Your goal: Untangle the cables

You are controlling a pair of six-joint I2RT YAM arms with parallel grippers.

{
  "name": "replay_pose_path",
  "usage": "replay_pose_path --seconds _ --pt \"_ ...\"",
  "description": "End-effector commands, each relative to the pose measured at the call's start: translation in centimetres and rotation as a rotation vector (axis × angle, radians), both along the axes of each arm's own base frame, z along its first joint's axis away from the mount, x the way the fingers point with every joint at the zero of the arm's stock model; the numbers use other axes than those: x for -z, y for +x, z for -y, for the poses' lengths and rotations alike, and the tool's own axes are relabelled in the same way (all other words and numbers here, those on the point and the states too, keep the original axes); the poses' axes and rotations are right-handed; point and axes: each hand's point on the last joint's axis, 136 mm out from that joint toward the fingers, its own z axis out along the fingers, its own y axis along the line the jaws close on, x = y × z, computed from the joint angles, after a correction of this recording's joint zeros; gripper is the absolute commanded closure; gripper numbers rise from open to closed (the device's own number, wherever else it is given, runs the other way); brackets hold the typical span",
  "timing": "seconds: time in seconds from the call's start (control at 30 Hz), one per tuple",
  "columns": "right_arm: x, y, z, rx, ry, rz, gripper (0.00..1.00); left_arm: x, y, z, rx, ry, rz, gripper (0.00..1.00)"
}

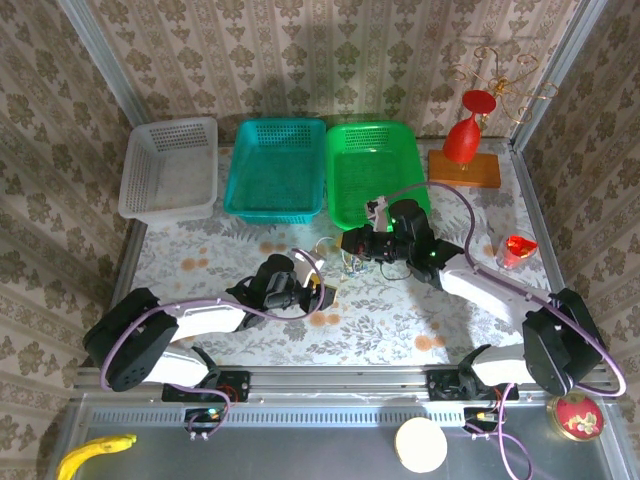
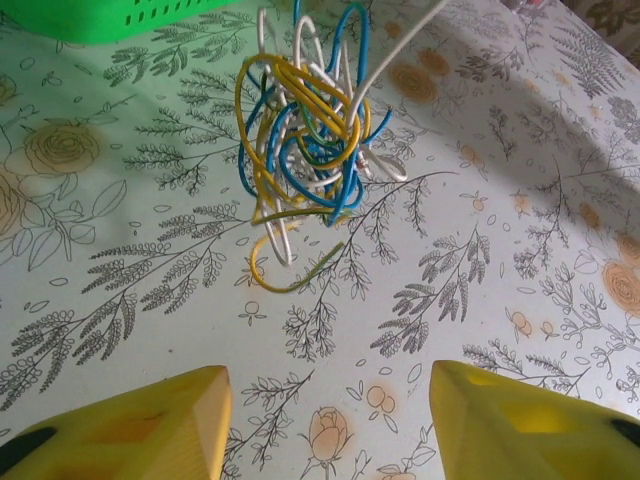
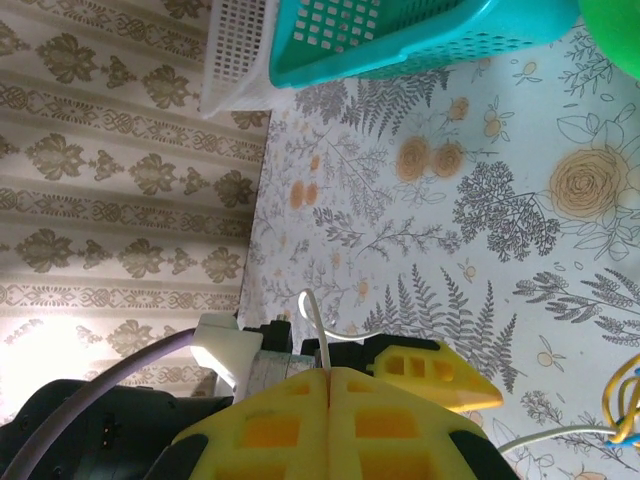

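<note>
Right gripper [image 3: 328, 378] is pressed shut on a cream cable [image 3: 314, 322]; your left gripper [image 2: 328, 388] stands spread before the tangled cables [image 2: 305, 130] near the green basket [image 2: 130, 15]. Pinch one blue loop and draw the arms apart slowly.

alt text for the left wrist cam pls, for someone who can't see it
A tangled knot of thin yellow, blue and white cables sits at top centre against a floral tablecloth. The left gripper shows at the bottom as two yellow fingers spread apart, nothing between them; a green basket edges the top left corner.
</note>
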Motion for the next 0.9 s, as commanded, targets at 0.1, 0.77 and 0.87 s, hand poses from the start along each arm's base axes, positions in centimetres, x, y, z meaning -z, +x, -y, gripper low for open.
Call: replay_pose_path --seconds 0.1,0.77,0.87 --pt "-2.6 -0.4 -0.3 0.003 -0.007 0.054 1.00 -1.9 0.4 0.4 -0.006 -0.048 0.054 0.39" --pt "-5.0 -2.7 -4.3 -0.029 0.005 0.098 1.00 -3.2 1.8 0.7 -0.074 -0.108 0.114 0.44" --pt "-4.9 -2.8 -4.5 -0.027 0.004 0.095 1.00 -3.4 1.9 0.4 -0.085 -0.113 0.125 0.42"
